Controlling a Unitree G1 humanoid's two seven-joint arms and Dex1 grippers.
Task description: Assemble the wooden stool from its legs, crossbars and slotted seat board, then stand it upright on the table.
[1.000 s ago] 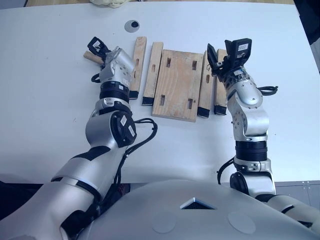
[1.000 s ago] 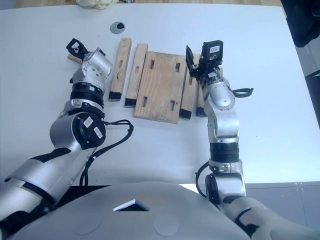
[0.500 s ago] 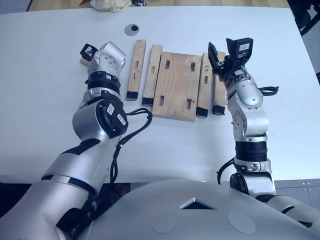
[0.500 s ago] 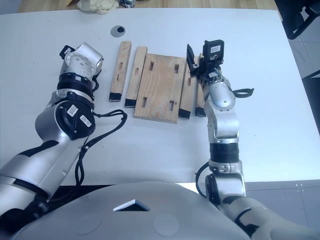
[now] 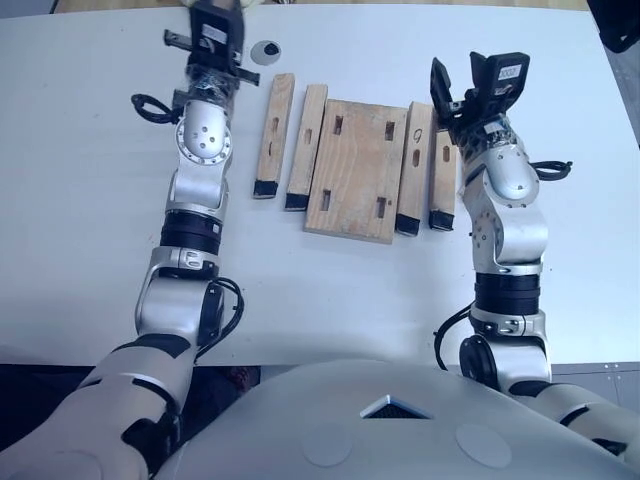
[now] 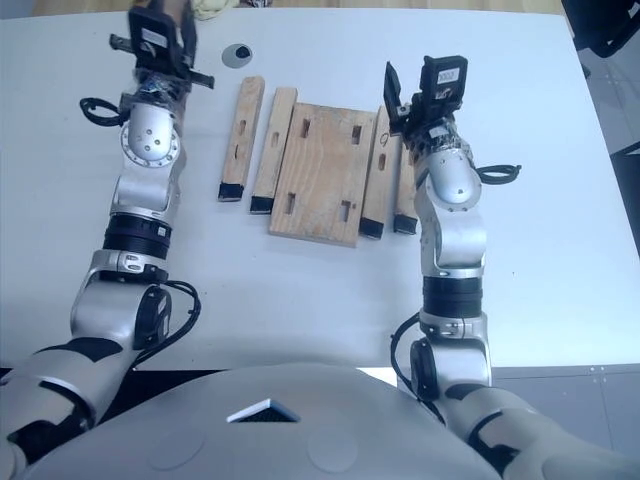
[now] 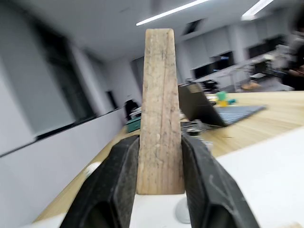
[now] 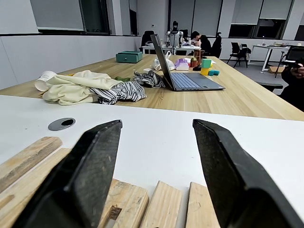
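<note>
Left pincer [image 7: 160,147] clamped on a wooden bar [image 7: 160,85] — right pincer [image 8: 156,128] wide open, empty.

Wooden desk [image 8: 247,97] with laptop [image 8: 185,80]; ceiling lights [image 7: 171,10].

Pale wood seat board [image 5: 355,168], black-tipped legs [image 5: 275,110], white table [image 5: 90,200]

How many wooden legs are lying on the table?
4: outer left leg, inner left leg, inner right leg, outer right leg, flanking the seat board. None look hidden.
</note>
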